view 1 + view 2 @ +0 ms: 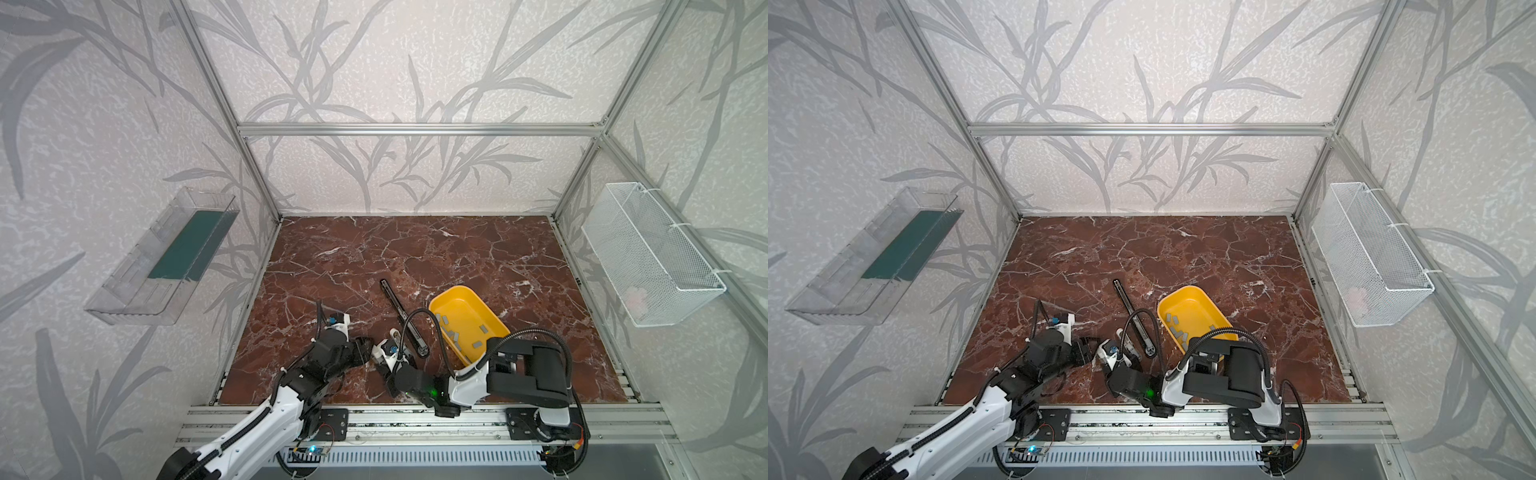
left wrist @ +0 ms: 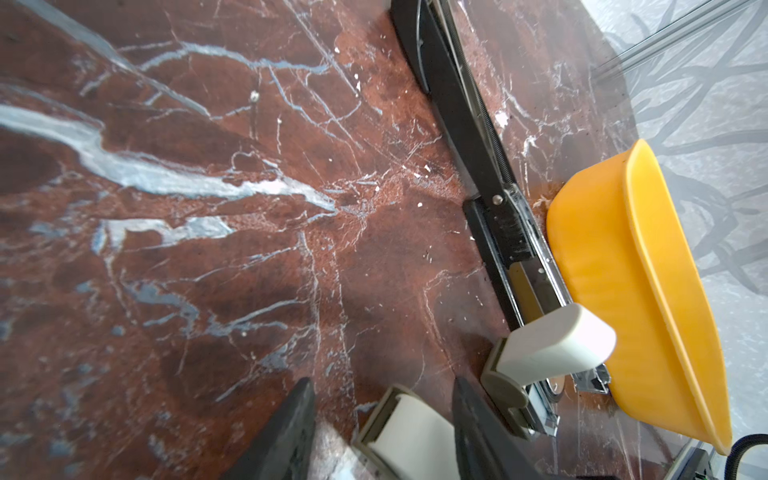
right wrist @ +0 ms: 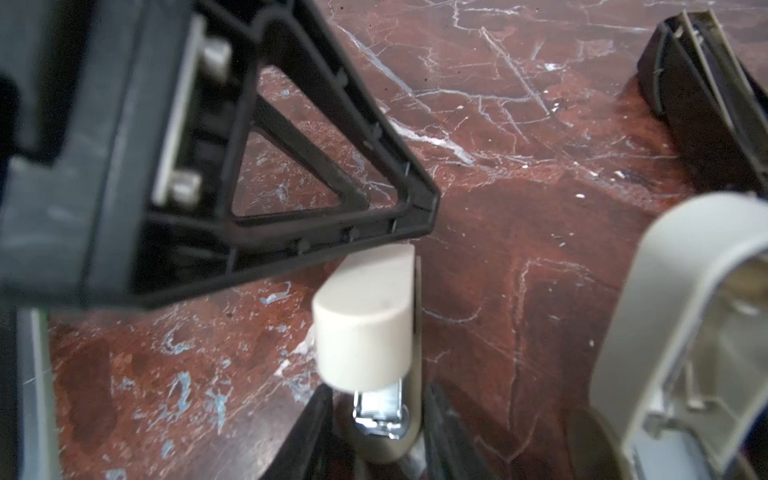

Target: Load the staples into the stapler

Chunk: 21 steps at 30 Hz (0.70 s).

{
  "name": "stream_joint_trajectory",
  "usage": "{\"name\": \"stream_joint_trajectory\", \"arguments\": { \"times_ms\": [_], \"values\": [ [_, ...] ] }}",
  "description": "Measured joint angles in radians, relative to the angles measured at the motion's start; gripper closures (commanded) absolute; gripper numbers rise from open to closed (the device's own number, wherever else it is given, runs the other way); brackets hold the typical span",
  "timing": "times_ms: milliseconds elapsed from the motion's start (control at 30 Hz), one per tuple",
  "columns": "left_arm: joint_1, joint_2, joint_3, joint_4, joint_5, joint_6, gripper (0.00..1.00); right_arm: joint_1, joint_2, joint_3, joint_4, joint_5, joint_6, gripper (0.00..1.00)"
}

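- Both top views: the stapler [image 1: 395, 303] [image 1: 1127, 303] lies opened flat on the bench [image 1: 374, 249], just left of the yellow tray [image 1: 461, 305] holding the staples [image 1: 451, 334].
- Left wrist: the left pincer [image 2: 382, 386] stands half-wide with a cream block [image 2: 409, 432] in its gap, not clamped.
- Right wrist: the right pincer [image 3: 380, 390] sits narrow either side of a cream block; I can't tell if it grips.
- Best play: steady the stapler and lay one strip straight along the channel.

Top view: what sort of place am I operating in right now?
Probably a purpose-built robot test cell rather than an office: an aluminium frame, wallpapered panel walls, and robot arms mounted on a front rail.
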Motion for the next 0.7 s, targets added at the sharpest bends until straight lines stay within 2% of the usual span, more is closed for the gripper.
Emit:
{"name": "stream_joint_trajectory", "arguments": {
  "times_ms": [200, 433, 500, 633, 700],
  "values": [
    [0.0, -0.043, -0.016, -0.015, -0.001, -0.005, 0.46, 0.003, -0.024, -0.053, 0.049, -0.033, -0.017, 0.55],
    [0.0, -0.045, -0.016, -0.02, -0.001, -0.005, 0.46, 0.026, -0.087, -0.093, 0.006, -0.048, -0.041, 0.54],
    [0.0, -0.042, -0.016, -0.02, -0.001, -0.005, 0.46, 0.039, -0.132, -0.119, -0.023, -0.049, -0.047, 0.58],
    [0.0, -0.026, -0.016, -0.019, -0.001, -0.005, 0.48, 0.05, -0.233, -0.129, -0.078, -0.048, -0.064, 0.79],
    [0.0, -0.018, -0.016, -0.019, -0.001, -0.005, 0.51, 0.05, -0.277, -0.12, -0.111, -0.045, -0.074, 0.83]
  ]
}}
